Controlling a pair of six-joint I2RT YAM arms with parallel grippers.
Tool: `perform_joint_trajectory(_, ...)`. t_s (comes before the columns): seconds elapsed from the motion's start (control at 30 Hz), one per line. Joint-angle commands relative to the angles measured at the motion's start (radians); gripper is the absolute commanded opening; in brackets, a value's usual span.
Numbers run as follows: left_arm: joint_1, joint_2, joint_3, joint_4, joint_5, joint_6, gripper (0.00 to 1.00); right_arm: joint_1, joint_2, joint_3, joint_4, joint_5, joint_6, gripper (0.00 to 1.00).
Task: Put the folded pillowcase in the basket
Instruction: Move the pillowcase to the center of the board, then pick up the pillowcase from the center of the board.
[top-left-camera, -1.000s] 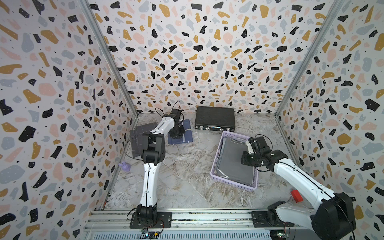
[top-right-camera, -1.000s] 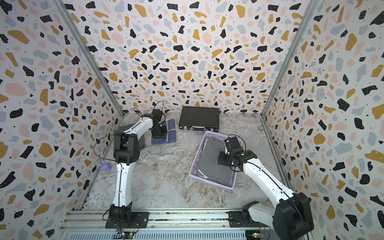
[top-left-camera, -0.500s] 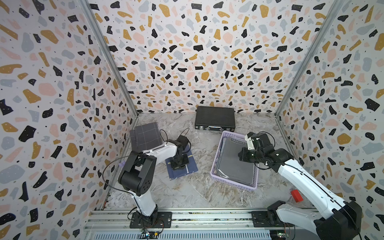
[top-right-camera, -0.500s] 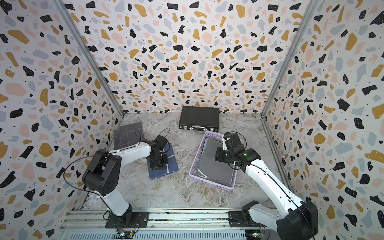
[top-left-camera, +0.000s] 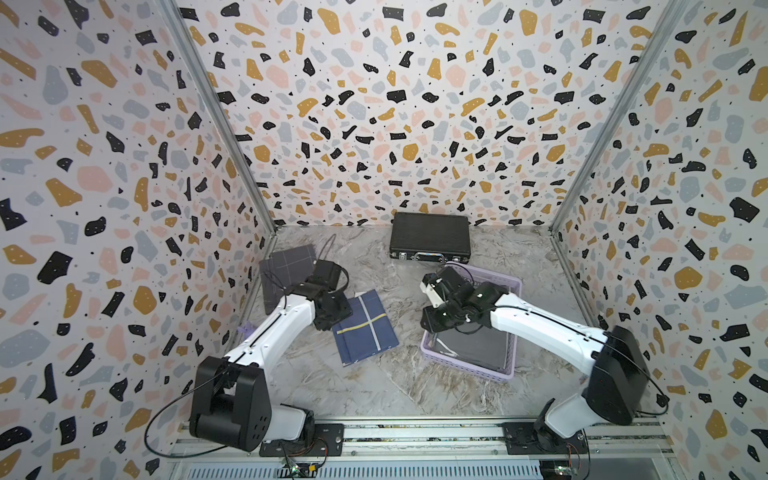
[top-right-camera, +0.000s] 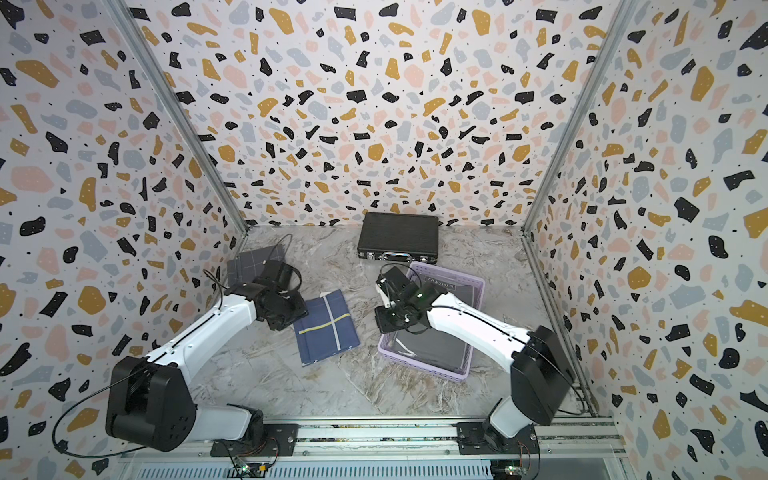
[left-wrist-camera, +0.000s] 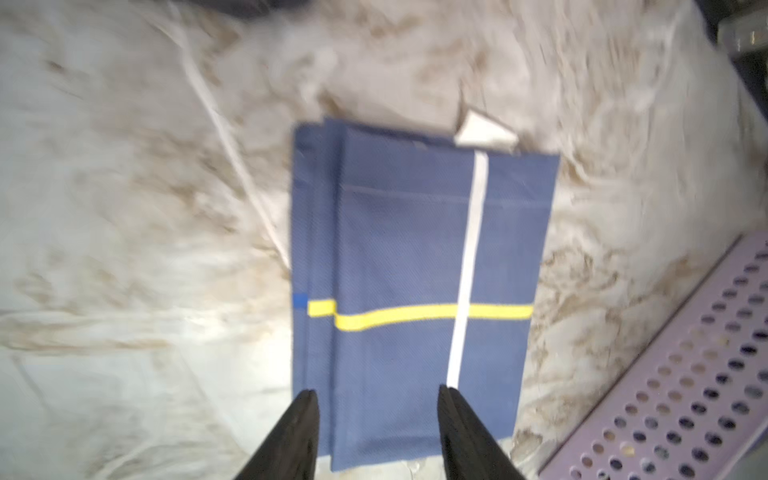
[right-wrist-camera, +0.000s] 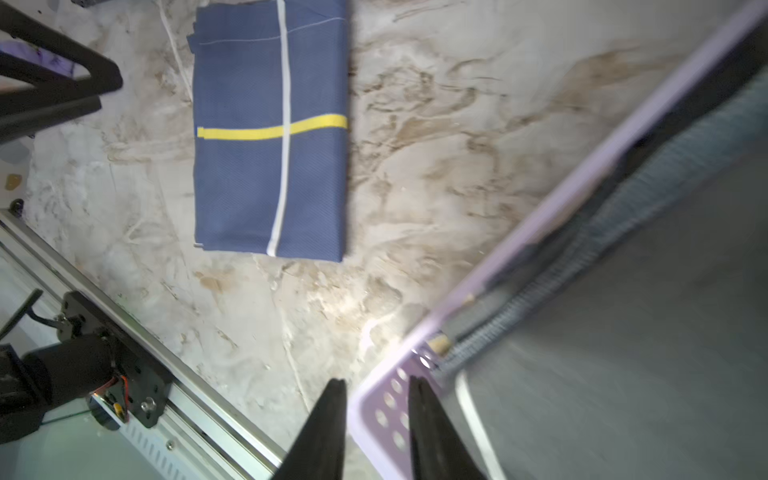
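The folded pillowcase (top-left-camera: 365, 330) (top-right-camera: 328, 328), blue with a yellow and a white stripe, lies flat on the marble table left of the basket. My left gripper (top-left-camera: 338, 313) (left-wrist-camera: 376, 395) hovers open over its far-left end, with nothing between the fingers; the pillowcase (left-wrist-camera: 395, 249) stretches away beneath. The lavender basket (top-left-camera: 469, 368) (top-right-camera: 424, 365) holds a dark grey folded cloth (top-left-camera: 478, 345). My right gripper (top-left-camera: 432, 326) (right-wrist-camera: 376, 384) is partly open above the basket's left wall (right-wrist-camera: 582, 166), with nothing between the fingers. The pillowcase (right-wrist-camera: 241, 174) also shows in the right wrist view.
A black hard case (top-left-camera: 430, 241) stands at the back, just behind the basket. A grey checked cloth (top-left-camera: 286, 272) lies at the back left by the wall. The metal rail (top-left-camera: 415, 432) runs along the front edge. Terrazzo walls enclose three sides.
The left arm brought the pillowcase from the back left to mid-table, then opened and let it go. The right gripper, shut above the inside of the basket, has opened.
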Motion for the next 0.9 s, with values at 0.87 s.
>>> perform_joint_trajectory(0.87,0.177,0.429,0.169,0.069,0.159,0.21,0.68,0.047,0.433,0.25,-0.039,-0.033,-0.009,0.72)
